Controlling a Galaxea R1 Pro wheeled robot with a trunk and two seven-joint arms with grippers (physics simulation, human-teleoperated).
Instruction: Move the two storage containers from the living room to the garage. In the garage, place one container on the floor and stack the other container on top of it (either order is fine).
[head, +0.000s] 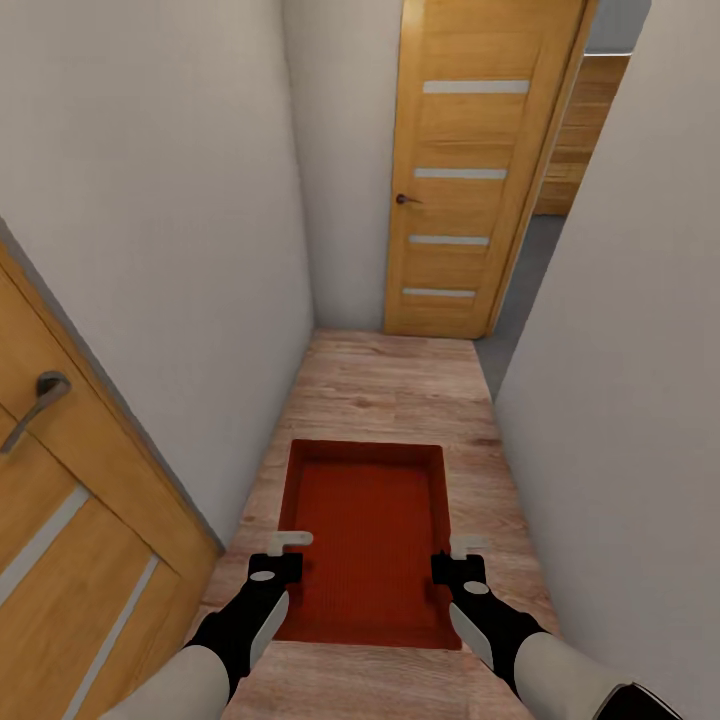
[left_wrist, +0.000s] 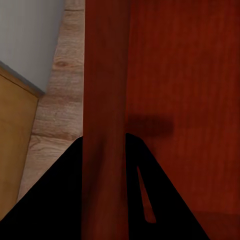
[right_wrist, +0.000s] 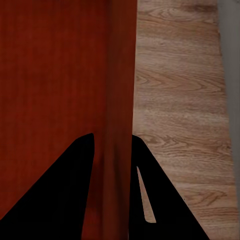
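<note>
While the robot stands in a narrow hallway with a light wood-plank floor, it holds an orange-red tray out in front of it, carried level above the planks between both arms. The left gripper pinches the tray's left wall and the right gripper pinches its right wall — in each wrist view the dark fingers sit on either side of the thin red wall, pressed against it. The right wrist view shows the same clamp, with fingers straddling the wall and planks beyond it. The tray is open-topped and shallow. Pale walls close in on both sides. A wooden door with narrow pale strips stands ahead, swung open — a grey floor shows past it. Another wooden door with a metal handle is at the near left.
</note>
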